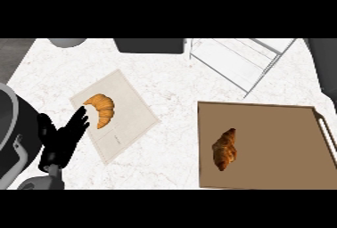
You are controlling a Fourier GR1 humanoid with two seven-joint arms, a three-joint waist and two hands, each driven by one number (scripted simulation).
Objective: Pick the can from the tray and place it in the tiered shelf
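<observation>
A brown tray lies on the right of the white marble counter. On its left part rests a dark brown croissant; no can shows anywhere. The white tiered shelf stands at the back right, just behind the tray. My left hand shows at the lower left, open with its fingers pointing up, resting beside a pale mat. It is far from the tray and holds nothing. My right hand is out of view.
A pale mat lies left of centre with a golden croissant on it, close to my left fingertips. A dark container and a grey bowl stand at the counter's back edge.
</observation>
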